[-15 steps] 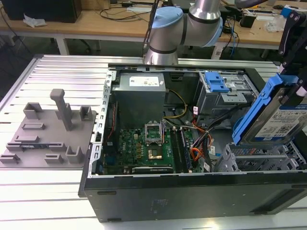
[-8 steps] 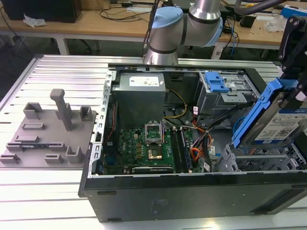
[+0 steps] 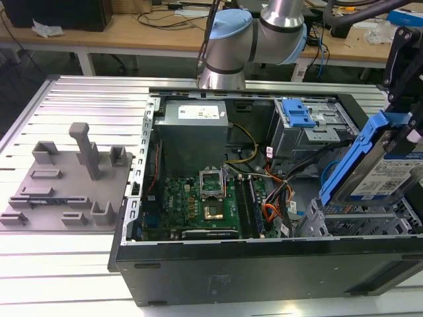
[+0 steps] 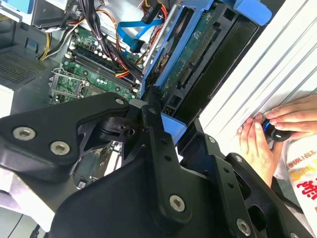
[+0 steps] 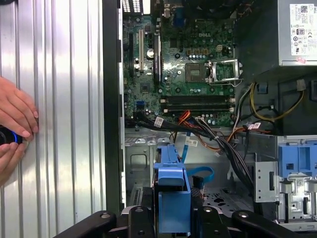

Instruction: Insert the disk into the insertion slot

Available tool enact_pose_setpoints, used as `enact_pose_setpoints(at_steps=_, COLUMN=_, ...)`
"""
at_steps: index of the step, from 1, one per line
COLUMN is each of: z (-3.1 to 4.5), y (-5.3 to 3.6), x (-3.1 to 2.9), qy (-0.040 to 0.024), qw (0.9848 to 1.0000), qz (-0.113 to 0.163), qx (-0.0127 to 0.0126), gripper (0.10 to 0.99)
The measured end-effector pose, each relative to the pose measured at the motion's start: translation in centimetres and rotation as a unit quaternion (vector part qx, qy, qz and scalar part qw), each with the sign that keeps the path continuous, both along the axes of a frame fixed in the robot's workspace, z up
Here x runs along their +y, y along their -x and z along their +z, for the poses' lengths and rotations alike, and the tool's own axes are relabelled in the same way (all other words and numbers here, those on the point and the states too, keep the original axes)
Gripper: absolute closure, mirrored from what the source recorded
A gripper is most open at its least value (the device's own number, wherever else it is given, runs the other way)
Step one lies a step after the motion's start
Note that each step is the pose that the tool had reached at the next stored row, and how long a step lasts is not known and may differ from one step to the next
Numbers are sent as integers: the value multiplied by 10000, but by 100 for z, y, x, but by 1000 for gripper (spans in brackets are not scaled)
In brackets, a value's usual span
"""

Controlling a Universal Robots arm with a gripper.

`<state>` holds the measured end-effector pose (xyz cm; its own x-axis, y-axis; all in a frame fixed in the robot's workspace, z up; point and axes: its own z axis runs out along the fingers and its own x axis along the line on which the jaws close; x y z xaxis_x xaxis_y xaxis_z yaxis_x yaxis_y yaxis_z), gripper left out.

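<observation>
Gripper (image 5: 171, 222) is clamping the disk (image 3: 386, 175) between part-open jaws, tilted over the insertion slot (image 3: 353, 221) at the exterior view's lower right; squaring it to that slot seems vital.

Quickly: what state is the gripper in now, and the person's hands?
Gripper: part open, gripping the disk.
Person's hands: around a small dark knob.

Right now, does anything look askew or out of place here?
Yes. The disk is steeply tilted in the end effector above the cage, not yet inserted. A person's hands lie close beside the case.
</observation>
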<state>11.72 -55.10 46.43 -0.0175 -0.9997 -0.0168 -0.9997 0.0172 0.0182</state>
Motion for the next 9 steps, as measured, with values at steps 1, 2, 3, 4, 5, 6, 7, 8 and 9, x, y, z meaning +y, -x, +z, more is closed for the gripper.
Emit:
enact_pose_setpoints(at_steps=1, z=-11, y=-2, x=-2, qy=0, qw=10000, qz=0, qx=2, gripper=722)
enact_pose_setpoints(at_steps=2, z=-15, y=-2, x=-2, qy=0, qw=10000, qz=1, qx=3, gripper=722)
enact_pose_setpoints(at_steps=3, z=-20, y=-3, x=-3, qy=0, qw=10000, qz=0, qx=4, gripper=722)
enact_pose_setpoints(at_steps=4, z=-26, y=-4, x=-3, qy=0, qw=10000, qz=0, qx=5, gripper=722)
enact_pose_setpoints(at_steps=5, z=-31, y=-5, x=-3, qy=-1, qw=10000, qz=1, qx=6, gripper=722)
enact_pose_setpoints(at_steps=6, z=-40, y=-7, x=-4, qy=0, qw=10000, qz=1, qx=9, gripper=722)
enact_pose_setpoints(at_steps=7, z=-52, y=-10, x=-5, qy=0, qw=10000, qz=1, qx=12, gripper=722)
enact_pose_setpoints(at_steps=8, z=-59, y=-12, x=-6, qy=-1, qw=10000, qz=1, qx=15, gripper=722)
enact_pose_setpoints(at_steps=9, z=-65, y=-13, x=-7, qy=-1, qw=10000, qz=1, qx=17, gripper=722)
